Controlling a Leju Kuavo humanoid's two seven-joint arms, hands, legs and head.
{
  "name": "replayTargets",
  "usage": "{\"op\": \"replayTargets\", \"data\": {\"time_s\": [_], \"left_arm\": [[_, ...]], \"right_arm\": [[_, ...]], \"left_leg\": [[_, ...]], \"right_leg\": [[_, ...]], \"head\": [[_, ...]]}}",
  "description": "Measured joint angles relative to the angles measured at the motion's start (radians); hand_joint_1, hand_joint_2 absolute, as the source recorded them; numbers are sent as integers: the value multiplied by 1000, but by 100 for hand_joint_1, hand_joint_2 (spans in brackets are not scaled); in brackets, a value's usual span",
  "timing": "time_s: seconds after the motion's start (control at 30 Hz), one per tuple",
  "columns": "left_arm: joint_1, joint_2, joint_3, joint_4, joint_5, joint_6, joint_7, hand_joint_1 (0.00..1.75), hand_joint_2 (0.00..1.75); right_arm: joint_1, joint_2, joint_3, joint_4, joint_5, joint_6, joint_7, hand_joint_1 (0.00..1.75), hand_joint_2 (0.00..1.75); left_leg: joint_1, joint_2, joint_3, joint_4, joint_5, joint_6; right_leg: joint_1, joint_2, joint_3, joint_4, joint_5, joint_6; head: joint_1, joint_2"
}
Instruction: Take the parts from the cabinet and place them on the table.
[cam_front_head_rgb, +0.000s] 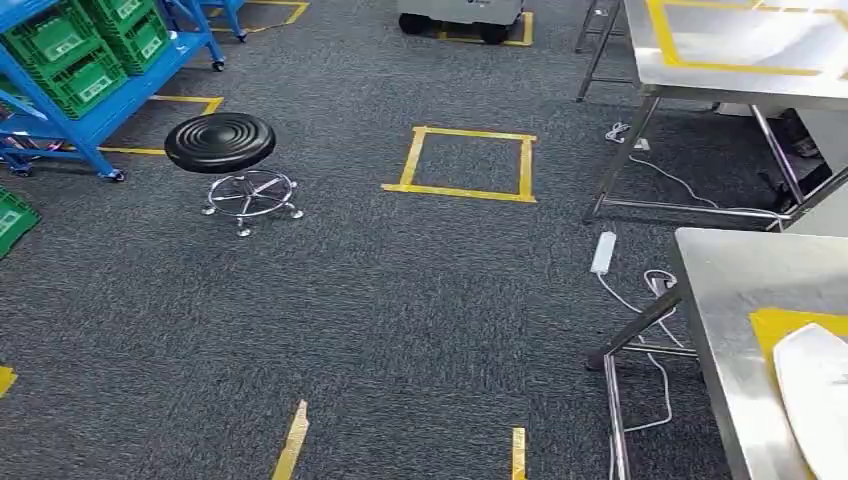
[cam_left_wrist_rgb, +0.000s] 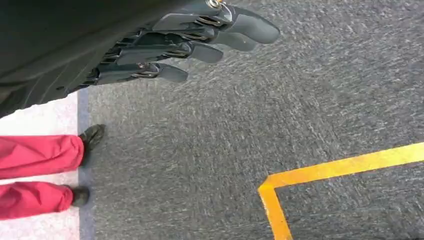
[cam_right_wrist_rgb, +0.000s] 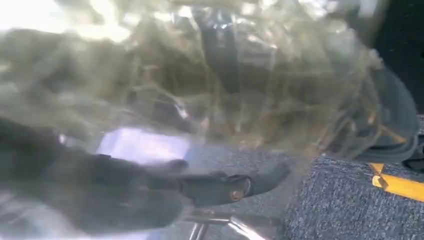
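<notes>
No legible writing seen. Left hand (cam_left_wrist_rgb: 185, 45) hangs empty, fingers loosely apart; right hand (cam_right_wrist_rgb: 150, 195) grips a clear plastic bag (cam_right_wrist_rgb: 210, 80), we note.

You are seeing the stool (cam_front_head_rgb: 220, 143) standing on the floor left of the taped square (cam_front_head_rgb: 467, 162); the surface (cam_front_head_rgb: 740, 300) is lying at right, the rack (cam_front_head_rgb: 90, 70) far left.

Left robot hand (cam_left_wrist_rgb: 185, 42) hangs empty, fingers apart; right robot hand (cam_right_wrist_rgb: 150, 195) grips a bag.
</notes>
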Motion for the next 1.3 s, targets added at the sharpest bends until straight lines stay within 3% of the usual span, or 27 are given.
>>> {"op": "replayTargets", "data": {"time_s": [0.2, 0.3, 0.33, 0.37, 0.43, 0.47, 0.5, 0.53, 0.57, 0.6, 0.63, 0.67, 0.7, 0.8, 0.83, 0.87, 0.93, 0.97, 1.0, 1.03, 1.07, 1.13, 1.17, 1.2, 1.3], "left_arm": [[-10, 16, -46, -12, 61, 4, -24, 0, 0], [-12, 30, -60, -17, 72, 6, -31, 0, 0], [-13, 33, -63, -18, 72, 6, -32, 0, 0], [-14, 33, -68, -19, 72, 6, -33, 0, 0], [-17, 35, -70, -20, 72, 6, -34, 0, 0], [-17, 34, -71, -20, 72, 6, -34, 0, 0], [-19, 32, -72, -22, 72, 6, -34, 0, 0], [-19, 32, -73, -22, 75, 6, -34, 0, 0], [-19, 32, -74, -22, 79, 6, -34, 0, 0], [-19, 32, -76, -22, 82, 6, -35, 0, 0], [-19, 32, -77, -22, 84, 6, -36, 0, 0], [-19, 34, -78, -22, 89, 6, -37, 0, 0], [-20, 38, -80, -23, 90, 6, -39, 0, 0], [-22, 38, -87, -24, 90, 6, -41, 0, 0], [-22, 36, -90, -26, 90, 6, -42, 0, 0], [-22, 37, -93, -26, 90, 6, -43, 0, 0], [-24, 37, -95, -28, 89, 6, -45, 0, 0], [-23, 38, -96, -28, 89, 6, -45, 0, 0], [-22, 38, -97, -28, 90, 6, -45, 0, 0], [-20, 37, -98, -28, 90, 6, -46, 0, 0], [-20, 37, -99, -28, 90, 6, -46, 0, 0], [-20, 37, -99, -28, 90, 6, -46, 0, 0], [-20, 35, -100, -28, 90, 6, -46, 0, 0], [-20, 33, -102, -29, 91, 6, -46, 0, 0], [-22, 35, -103, -31, 92, 6, -46, 0, 0]], "right_arm": [[1, 0, -1, -3, -34, 24, 0, 0, 0], [1, 0, -1, -5, -37, 27, 0, 0, 0], [0, 0, -1, -5, -37, 27, 0, 0, 0], [1, 0, -1, -5, -37, 28, 0, 0, 0], [2, 0, -2, -5, -37, 28, -1, 0, 0], [3, 0, -2, -5, -38, 28, -1, 0, 0], [5, 0, -2, -5, -39, 28, -1, 0, 0], [6, 0, -1, -5, -40, 27, -1, 0, 0], [6, 0, -1, -5, -40, 27, -1, 0, 0], [6, 0, -1, -5, -41, 27, 0, 0, 0], [5, 0, -1, -5, -43, 27, 0, 0, 0], [1, 2, -1, -5, -45, 27, 0, 0, 0], [-1, 4, -2, -7, -48, 27, 0, 0, 0], [1, 10, -2, -15, -50, 29, -1, 0, 0], [0, 13, -2, -18, -50, 27, -1, 0, 0], [1, 20, -2, -20, -50, 25, -1, 0, 0], [1, 20, -1, -23, -50, 25, -1, 0, 0], [1, 20, -1, -23, -50, 25, -1, 0, 0], [2, 20, -1, -23, -50, 26, -1, 0, 0], [3, 17, -2, -22, -50, 25, -1, 0, 0], [3, 12, -2, -22, -50, 25, -1, 0, 0], [3, 9, -2, -21, -50, 25, -1, 0, 0], [5, 2, -1, -21, -50, 25, -1, 0, 0], [1, -8, -2, -21, -50, 25, -1, 0, 0], [8, -9, -1, -21, -50, 26, -1, 0, 0]], "left_leg": [[0, 0, 0, 0, 0, 0], [-8, -1, 3, -16, 5, 26], [2, 0, 21, -47, 23, 34], [-2, 0, 30, -61, 29, 39], [-8, 0, 28, -64, 32, 42], [-12, -1, 29, -64, 31, 43], [-15, 2, 29, -64, 29, 42], [-15, 2, 32, -63, 27, 39], [-15, 3, 37, -63, 24, 34], [-12, 5, 43, -62, 19, 26], [-10, 7, 48, -56, 11, 14], [-16, 8, 48, -51, 4, 3], [-16, 9, 46, -41, -5, -7], [-5, 18, 60, -57, 1, -20], [0, 20, 60, -54, -7, -26], [0, 19, 50, -24, -34, -18], [-8, 17, -24, 133, -124, -7], [-10, 16, -66, 222, -158, -5], [-10, 15, -94, 276, -171, -3], [-9, 15, -101, 282, -157, -3], [-4, 15, -90, 249, -119, -5], [15, 3, -27, 103, -23, -14], [29, -37, -6, 50, -11, -28], [20, -54, 4, 15, -32, -28], [-2, -26, -6, 37, -30, 0]], "right_leg": [[0, 0, -1, 0, 0, 0], [-5, -6, 20, -31, 15, 18], [-9, -1, 18, -24, 6, 14], [-6, 14, 2, 7, -20, 6], [0, 30, -81, 166, -96, 0], [0, 34, -122, 240, -121, -1], [2, 35, -158, 292, -124, -2], [2, 35, -163, 282, -97, -4], [0, 34, -145, 226, -49, -5], [-3, 28, -109, 143, 2, -3], [-6, 6, -65, 46, 50, 1], [1, -15, -61, 34, 26, 1], [4, 3, -61, 29, 30, -21], [17, 17, -67, 35, 27, -49], [17, 20, -54, 26, 33, -64], [20, 23, -50, 23, 37, -72], [24, 29, -52, 19, 40, -83], [27, 35, -53, 19, 40, -84], [28, 41, -53, 19, 39, -84], [28, 51, -52, 19, 39, -84], [26, 61, -50, 20, 37, -81], [20, 82, -45, 27, 31, -67], [18, 92, -55, 37, 24, -53], [21, 105, -66, 67, 12, -36], [2, 126, -80, 48, 30, -17]], "head": [[0, 0], [-6, 0], [-3, 0], [1, 0], [5, 0], [5, 0], [4, 0], [5, 0], [5, 0], [5, 0], [5, 0], [6, 0], [5, 0], [-9, 0], [-12, 0], [-18, 0], [-26, 0], [-26, 0], [-25, 0], [-24, 0], [-26, 0], [-25, 0], [-25, 0], [-24, 0], [-17, 0]]}}
